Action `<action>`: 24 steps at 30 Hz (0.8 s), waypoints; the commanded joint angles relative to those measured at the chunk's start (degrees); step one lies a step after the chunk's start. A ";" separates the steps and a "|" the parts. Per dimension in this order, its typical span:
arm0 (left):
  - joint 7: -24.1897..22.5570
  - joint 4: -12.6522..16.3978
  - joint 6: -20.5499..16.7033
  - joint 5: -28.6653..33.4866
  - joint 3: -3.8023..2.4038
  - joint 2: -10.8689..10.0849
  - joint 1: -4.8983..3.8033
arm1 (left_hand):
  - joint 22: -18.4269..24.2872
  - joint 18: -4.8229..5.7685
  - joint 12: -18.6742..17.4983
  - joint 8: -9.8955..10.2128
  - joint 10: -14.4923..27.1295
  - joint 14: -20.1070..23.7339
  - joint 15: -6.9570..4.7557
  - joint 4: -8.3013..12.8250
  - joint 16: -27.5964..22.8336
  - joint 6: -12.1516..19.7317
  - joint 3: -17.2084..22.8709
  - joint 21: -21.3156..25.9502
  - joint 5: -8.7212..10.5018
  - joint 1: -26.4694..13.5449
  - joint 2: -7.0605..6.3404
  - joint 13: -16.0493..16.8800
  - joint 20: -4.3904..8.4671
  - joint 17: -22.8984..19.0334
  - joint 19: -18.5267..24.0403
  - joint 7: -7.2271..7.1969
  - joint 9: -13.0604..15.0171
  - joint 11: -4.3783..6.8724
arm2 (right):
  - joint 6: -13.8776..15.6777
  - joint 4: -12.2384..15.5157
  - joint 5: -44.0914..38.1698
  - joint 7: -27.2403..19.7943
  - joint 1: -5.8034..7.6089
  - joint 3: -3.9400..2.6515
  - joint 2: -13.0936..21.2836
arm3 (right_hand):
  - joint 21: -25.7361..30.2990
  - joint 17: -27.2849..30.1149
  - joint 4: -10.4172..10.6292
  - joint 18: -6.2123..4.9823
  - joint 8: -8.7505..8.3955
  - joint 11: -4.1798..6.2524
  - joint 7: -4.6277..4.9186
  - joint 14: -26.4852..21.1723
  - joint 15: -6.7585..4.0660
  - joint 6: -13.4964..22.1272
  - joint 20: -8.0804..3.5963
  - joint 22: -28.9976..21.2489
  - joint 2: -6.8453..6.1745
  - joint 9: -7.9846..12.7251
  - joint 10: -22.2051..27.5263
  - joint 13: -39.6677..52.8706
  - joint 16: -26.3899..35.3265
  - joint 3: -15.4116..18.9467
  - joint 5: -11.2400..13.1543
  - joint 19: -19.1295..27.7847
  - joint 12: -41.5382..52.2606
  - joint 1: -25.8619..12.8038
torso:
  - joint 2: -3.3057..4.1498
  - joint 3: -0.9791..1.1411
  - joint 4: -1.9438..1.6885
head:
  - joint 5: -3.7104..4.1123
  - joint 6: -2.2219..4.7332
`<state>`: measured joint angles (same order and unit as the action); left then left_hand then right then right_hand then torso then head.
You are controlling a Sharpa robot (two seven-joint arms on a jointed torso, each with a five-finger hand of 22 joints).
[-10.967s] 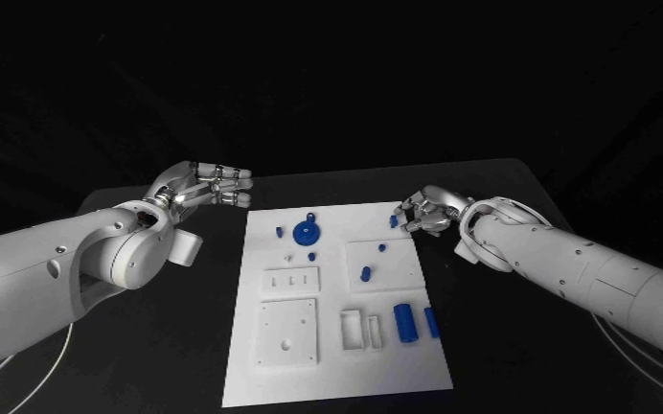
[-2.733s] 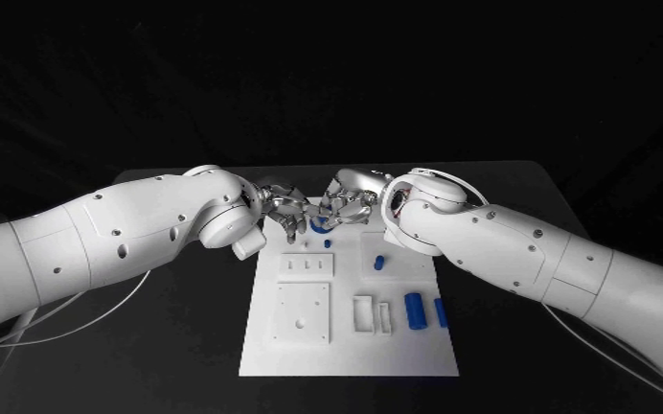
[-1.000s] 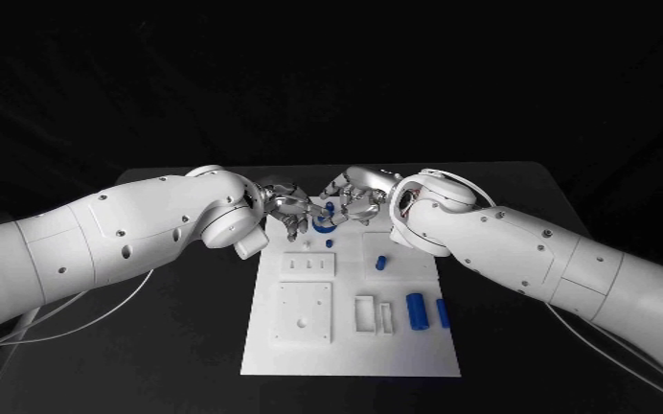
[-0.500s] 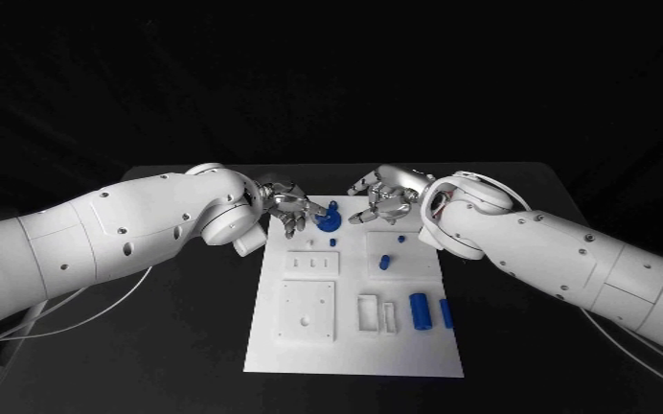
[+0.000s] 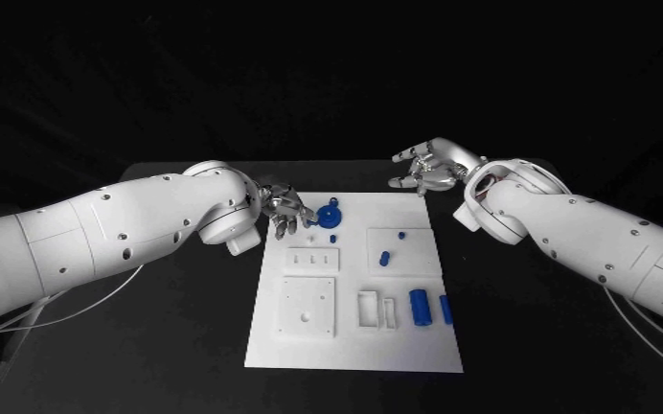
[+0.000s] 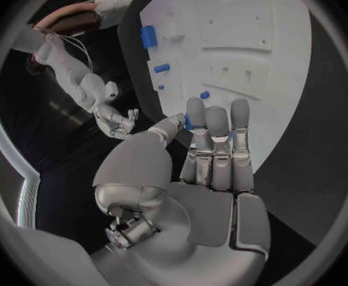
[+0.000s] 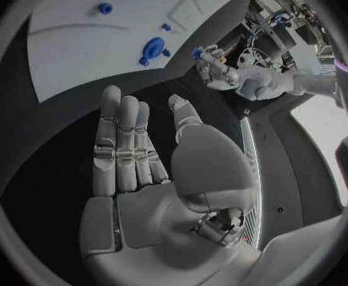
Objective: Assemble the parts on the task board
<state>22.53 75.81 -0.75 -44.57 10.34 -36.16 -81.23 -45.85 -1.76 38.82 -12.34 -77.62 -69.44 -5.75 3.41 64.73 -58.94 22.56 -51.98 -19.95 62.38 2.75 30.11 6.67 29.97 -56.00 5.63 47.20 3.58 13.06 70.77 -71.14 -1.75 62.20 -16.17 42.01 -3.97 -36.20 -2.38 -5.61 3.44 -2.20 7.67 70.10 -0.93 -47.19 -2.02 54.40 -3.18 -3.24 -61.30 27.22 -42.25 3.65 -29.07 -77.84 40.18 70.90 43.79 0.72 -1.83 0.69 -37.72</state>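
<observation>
Head view: the white task board [image 5: 353,337] lies mid-counter [image 5: 553,337]. The left hand [image 5: 286,209] sits at its far left corner, fingertips beside the blue disc part [image 5: 329,218]; whether they touch it I cannot tell. The right hand [image 5: 431,167] hovers spread, empty, past the far right corner.

Left wrist view: straight fingers [image 6: 218,140] hide most of a blue piece.

Right wrist view: the open palm holds nothing; the disc [image 7: 152,47] lies on the board.

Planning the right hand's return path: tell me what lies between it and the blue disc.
In the head view, bare task board lies between the right hand and blue disc.
</observation>
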 commanded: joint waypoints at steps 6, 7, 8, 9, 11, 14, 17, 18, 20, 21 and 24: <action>8.11 1.38 3.42 -9.65 0.97 0.28 0.08 | -0.36 -0.83 -0.39 0.93 -0.89 -0.52 0.00 8.44 -0.39 -5.57 7.93 -0.37 -0.39 0.06 0.51 0.26 0.06 0.37 -0.07 -4.68 0.02 0.08 | 7.19 -5.23 15.04 -5.34 1.16 -0.45 -0.96 | 1.02 11.76 -1.14 2.61 -0.32 -4.23 1.76 -12.93 5.23 0.98 4.55 -15.67 1.28 0.10 6.73 -16.98 11.21 -2.26 -0.65 15.30 -15.59 -0.32 | -0.16 0.08 -0.27 | 0.05 -1.00; 8.50 1.49 3.50 -10.23 1.02 0.31 0.12 | -0.41 -0.86 -0.36 1.00 -1.01 -0.61 -0.02 8.55 -0.36 -5.72 7.97 -0.44 -0.55 0.04 0.44 0.29 0.08 0.40 -0.12 -4.71 0.00 0.10 | 7.28 -5.87 16.28 -5.87 1.27 -0.58 -1.21 | 0.35 16.79 -1.96 1.76 -0.26 -5.00 2.11 -13.68 6.49 1.31 6.42 -21.61 1.36 0.09 5.13 -22.93 14.23 -2.54 -0.55 19.07 -20.62 -0.36 | -0.19 0.06 -0.31 | 0.07 -1.19; 8.88 1.59 3.55 -10.80 1.05 0.37 0.17 | -0.47 -0.93 -0.40 1.34 -1.30 -0.83 -0.06 8.79 -0.37 -6.19 8.02 -0.54 -0.89 -0.03 0.25 0.29 0.09 0.43 -0.23 -4.81 0.01 0.12 | 7.30 -6.53 17.49 -6.37 1.37 -0.71 -1.47 | -0.71 20.11 -2.66 1.86 -0.31 -5.87 2.37 -15.60 7.62 1.66 7.63 -25.34 1.44 0.11 5.57 -23.81 16.48 -2.81 -0.35 21.66 -23.76 -0.25 | -0.20 0.06 -0.33 | 0.03 -1.36; 9.25 1.66 3.56 -11.31 1.08 0.45 0.23 | -0.53 -1.03 -0.61 2.14 -1.72 -1.13 -0.07 9.07 -0.55 -6.84 8.13 -0.64 -1.45 -0.26 0.09 0.31 0.09 0.45 -0.36 -4.92 0.16 0.14 | 7.24 -7.17 18.66 -6.86 1.48 -0.81 -1.73 | 0.31 26.00 -3.74 0.99 -0.27 -6.35 2.50 -15.64 8.45 2.03 9.02 -31.71 1.92 0.11 4.44 -23.97 18.59 -3.45 -0.19 22.85 -28.31 -0.60 | -0.21 0.05 -0.34 | 0.01 -1.57; 9.82 1.70 3.54 -12.03 1.12 0.69 0.35 | -0.56 -1.14 -1.57 5.17 -2.38 -1.54 -0.10 9.75 -1.14 -8.19 8.15 -0.61 -2.07 -0.87 0.17 0.85 0.11 0.97 -0.47 -5.09 1.70 0.27 | 6.92 -8.31 20.60 -7.71 1.69 -0.95 -2.19 | 0.24 33.11 -5.13 0.86 -0.38 -6.96 2.62 -16.04 9.39 1.46 10.06 -39.83 1.76 0.14 3.91 -23.78 21.72 -4.12 0.06 23.52 -32.27 -1.40 | -0.21 0.01 -0.36 | -0.04 -1.72; 10.47 1.47 3.17 -12.69 1.22 1.42 0.51 | -0.68 -1.20 -1.86 6.18 -2.64 -1.81 -0.17 10.17 -1.38 -9.05 8.41 -0.77 -3.40 -1.35 -0.02 1.28 0.14 1.30 -0.62 -5.02 2.57 0.26 | 6.04 -9.95 23.19 -8.89 2.12 -1.07 -2.87 | 0.09 32.62 -5.50 0.80 -0.32 -7.05 2.51 -16.97 10.08 0.02 10.72 -45.96 2.08 0.09 3.21 -23.83 24.73 -4.37 -0.34 24.35 -34.70 -2.60 | -0.21 0.01 -0.38 | 0.04 -2.12; 10.89 1.41 2.92 -13.04 1.34 2.02 0.73 | -0.76 -1.23 -2.29 7.40 -2.89 -2.00 -0.15 10.39 -1.72 -9.65 8.42 -0.82 -3.66 -1.52 -0.03 1.65 0.11 1.65 -0.60 -5.03 3.07 0.25 | 5.52 -11.29 25.36 -9.85 2.52 -1.14 -3.66 | -0.20 32.68 -5.45 0.39 -0.26 -7.07 1.99 -16.87 10.57 -0.46 11.51 -50.49 2.51 0.06 3.81 -23.88 28.78 -3.97 -0.77 25.28 -36.32 -3.23 | -0.12 0.03 -0.27 | -0.02 -2.40; 10.98 1.35 2.80 -13.11 1.37 2.21 0.79 | -0.76 -1.23 -2.29 7.40 -2.89 -2.00 -0.15 10.39 -1.72 -9.65 8.42 -0.82 -3.66 -1.52 -0.03 1.65 0.11 1.65 -0.60 -5.03 3.07 0.25 | 5.47 -11.63 25.81 -10.07 2.63 -1.15 -3.91 | -0.26 32.69 -5.48 0.32 -0.28 -7.14 2.01 -16.39 10.60 -0.42 11.58 -50.57 2.63 0.07 3.87 -23.86 29.79 -3.96 -0.77 25.41 -36.38 -3.33 | -0.07 0.05 -0.17 | -0.04 -2.40; 11.08 1.07 2.58 -13.21 1.43 2.64 0.88 | -0.82 -1.27 -2.61 8.11 -3.15 -2.17 -0.15 10.56 -1.91 -10.05 8.45 -0.86 -3.86 -1.70 -0.05 1.91 0.10 1.99 -0.69 -5.06 3.42 0.26 | 5.39 -12.10 26.41 -10.40 2.81 -1.16 -4.32 | -0.25 32.67 -5.47 0.21 -0.24 -7.34 2.07 -15.79 10.67 -0.29 11.73 -50.52 2.63 0.06 4.00 -23.82 31.47 -4.01 -0.82 25.76 -36.38 -3.39 | -0.11 0.03 -0.11 | 0.01 -2.59; 11.12 0.95 2.46 -13.23 1.46 2.81 0.92 | -0.85 -1.30 -2.62 8.20 -3.22 -2.24 -0.18 10.71 -1.91 -10.18 8.49 -0.90 -3.85 -1.69 -0.06 1.99 0.12 2.08 -0.71 -5.05 3.31 0.24 | 5.39 -12.21 26.58 -10.49 2.86 -1.17 -4.44 | -0.25 32.69 -5.42 0.21 -0.26 -7.35 2.09 -15.79 10.70 -0.32 11.73 -50.53 2.75 0.06 4.01 -23.85 31.53 -4.05 -0.82 25.76 -36.43 -3.40 | -0.17 0.02 -0.19 | 0.02 -2.76; 11.21 0.52 2.04 -13.29 1.64 3.33 1.14 | -0.93 -1.39 -2.63 8.30 -3.48 -2.36 -0.13 11.05 -1.93 -10.74 8.51 -0.95 -3.82 -2.05 0.06 2.29 0.01 2.40 -0.73 -5.17 2.35 0.23 | 5.41 -12.45 26.90 -10.51 3.08 -1.18 -4.93 | -0.21 32.69 -5.47 0.23 -0.28 -7.41 2.21 -15.76 10.75 -0.20 11.77 -50.56 2.72 0.08 3.98 -23.85 31.71 -4.09 -0.80 25.84 -36.45 -3.29 | -0.14 0.11 -0.33 | 0.10 -2.93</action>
<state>32.77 76.45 1.41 -56.56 11.93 -33.05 -80.19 -46.73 -2.66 36.42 -3.95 -80.78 -71.38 -5.83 4.74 62.97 -62.16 21.52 -52.68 -23.67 60.86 2.85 32.35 6.67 32.33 -56.43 5.32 49.69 3.89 18.65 58.39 -46.96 -10.16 65.17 -17.29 37.28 -3.98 -3.57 -7.91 -4.82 3.25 -9.50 10.04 53.83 9.76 -47.54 9.75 3.91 -0.53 -3.18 -57.62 3.41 -10.80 -0.56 -29.74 -52.37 4.06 67.95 43.63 0.75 -2.08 0.73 -40.46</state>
